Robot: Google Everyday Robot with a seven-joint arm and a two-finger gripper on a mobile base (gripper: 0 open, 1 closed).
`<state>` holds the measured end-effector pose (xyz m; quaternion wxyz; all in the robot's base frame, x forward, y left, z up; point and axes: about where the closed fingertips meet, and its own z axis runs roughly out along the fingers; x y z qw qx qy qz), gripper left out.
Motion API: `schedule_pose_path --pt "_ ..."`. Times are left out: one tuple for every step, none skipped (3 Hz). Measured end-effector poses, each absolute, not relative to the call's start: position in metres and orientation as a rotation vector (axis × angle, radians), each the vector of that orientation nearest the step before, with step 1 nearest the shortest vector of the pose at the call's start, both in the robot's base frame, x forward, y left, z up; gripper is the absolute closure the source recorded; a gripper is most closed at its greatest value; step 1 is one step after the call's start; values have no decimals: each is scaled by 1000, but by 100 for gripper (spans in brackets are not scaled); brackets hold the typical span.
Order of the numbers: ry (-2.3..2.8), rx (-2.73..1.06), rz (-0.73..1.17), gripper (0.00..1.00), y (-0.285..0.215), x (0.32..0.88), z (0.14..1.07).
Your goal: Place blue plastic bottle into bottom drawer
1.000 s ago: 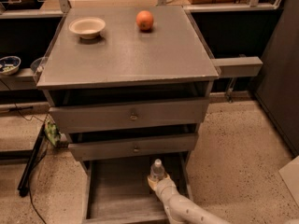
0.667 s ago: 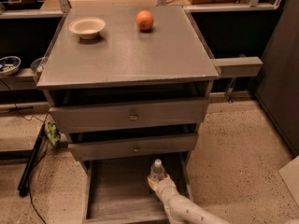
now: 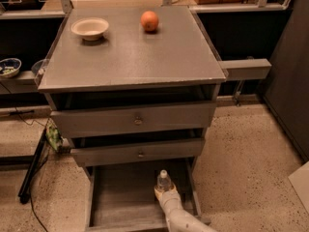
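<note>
- Camera view: bottle (image 3: 164,179) upright inside the drawer (image 3: 120,197), on its right side and toward its back, white cap up.
- Gripper (image 3: 163,193) at the bottle's lower half, likewise over the drawer's right side, reaching in across the drawer's front lip.
- Clamped on the bottle or slack around it: cannot tell.
- Resting on the drawer floor or held just above it: cannot tell either, with the base hidden behind the gripper.
- Judged light and thin-walled; likely to dent or crackle under a hard squeeze.
- Smooth plastic, so probably slippery; calls for moderate, even pressure.
- Best taken around the straight body below the shoulder, never by the cap.
- Tall and narrow, so easily tipped; better let go only with the base flat on the drawer floor, then backed straight out toward the drawer's front.
- Little room toward the drawer's right wall; worth avoiding any sideways nudge there.
</note>
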<state>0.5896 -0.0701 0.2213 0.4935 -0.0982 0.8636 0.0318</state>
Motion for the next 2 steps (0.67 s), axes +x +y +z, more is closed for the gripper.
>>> schedule_pose_path --pt "2092 -207 44 100 -74 590 212" --pt "2090 -175 33 100 -76 591 207"
